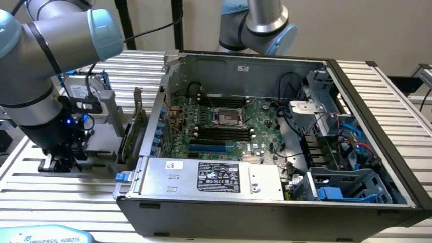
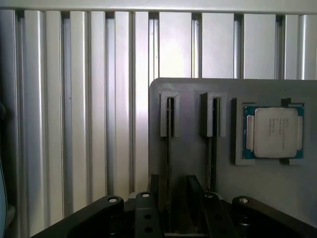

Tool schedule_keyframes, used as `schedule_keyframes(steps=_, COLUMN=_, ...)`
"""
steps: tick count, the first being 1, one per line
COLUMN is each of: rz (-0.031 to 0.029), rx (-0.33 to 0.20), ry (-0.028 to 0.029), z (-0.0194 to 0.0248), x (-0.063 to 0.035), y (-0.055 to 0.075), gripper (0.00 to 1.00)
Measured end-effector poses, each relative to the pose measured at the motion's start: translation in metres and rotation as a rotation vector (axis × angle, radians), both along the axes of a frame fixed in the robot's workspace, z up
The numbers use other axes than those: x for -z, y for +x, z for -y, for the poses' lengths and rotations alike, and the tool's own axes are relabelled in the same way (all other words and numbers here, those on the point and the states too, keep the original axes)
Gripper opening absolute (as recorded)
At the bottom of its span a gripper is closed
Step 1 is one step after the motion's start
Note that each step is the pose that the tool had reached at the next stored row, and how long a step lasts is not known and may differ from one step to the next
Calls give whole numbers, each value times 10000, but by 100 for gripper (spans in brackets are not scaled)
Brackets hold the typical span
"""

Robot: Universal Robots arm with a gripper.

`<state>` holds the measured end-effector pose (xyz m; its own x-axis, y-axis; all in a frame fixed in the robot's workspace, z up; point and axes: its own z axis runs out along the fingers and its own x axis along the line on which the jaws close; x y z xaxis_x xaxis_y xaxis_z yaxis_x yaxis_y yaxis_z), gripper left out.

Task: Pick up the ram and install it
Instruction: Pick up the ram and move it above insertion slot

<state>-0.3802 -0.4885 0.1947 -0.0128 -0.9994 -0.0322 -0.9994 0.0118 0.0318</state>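
Reaches down at the exterior view's left, with the arm (image 1: 34, 101) bent over the slatted counter (image 1: 54, 197) and the hand (image 1: 59, 162) hanging low, just beside the open computer case (image 1: 270, 202). Looks straight down, in the wrist view, onto a gray holder (image 2: 228, 89) lying on the counter's slats.

Straddles the ram (image 2: 169, 144) with dark fingers (image 2: 153, 191), one on either side. Spread narrowly, with a slim gap showing between each finger and the stick, so not clamped on it. Stands the ram on its long edge, seen edge-on as a thin dark line, seated in one of two slotted brackets of the holder, outside the case and well apart from the motherboard (image 1: 256, 126).

In the neighbouring bracket, parallel and just beside: a second thin stick (image 2: 213, 148), also on edge. Past that, flat in a square pocket of the same holder: a processor chip (image 2: 274, 132), metal lid up.

Between arm and case in the exterior view: a larger green expansion card (image 1: 138, 129) standing on edge, and behind the arm a drive in a blue frame (image 1: 84, 91).

Inside the case: a processor socket (image 1: 227, 117) mid-board, long black memory slots (image 1: 223, 134) just below it, and a silver power supply (image 1: 202, 177) along the near wall.
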Motion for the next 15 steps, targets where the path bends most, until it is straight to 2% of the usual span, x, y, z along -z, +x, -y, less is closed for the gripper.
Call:
schedule_keyframes(steps=3, rz=80, rx=0, ry=0, z=0, x=2, y=0, gripper=36)
schedule_keyframes(steps=5, rz=87, rx=-1, ry=0, z=0, x=3, y=1, gripper=36)
schedule_keyframes(steps=7, rz=86, rx=0, ry=-1, z=0, x=3, y=0, gripper=28)
schedule_keyframes(steps=9, rz=86, rx=1, ry=-1, z=0, x=2, y=-1, gripper=28)
schedule_keyframes(steps=10, rz=87, rx=0, ry=0, z=0, x=3, y=0, gripper=21)
schedule_keyframes(steps=12, rz=86, rx=0, ry=-2, z=0, x=3, y=-1, gripper=21)
schedule_keyframes(steps=14, rz=86, rx=0, ry=-1, z=0, x=3, y=-1, gripper=13)
schedule_keyframes(steps=15, rz=86, rx=1, ry=-1, z=0, x=2, y=-1, gripper=13)
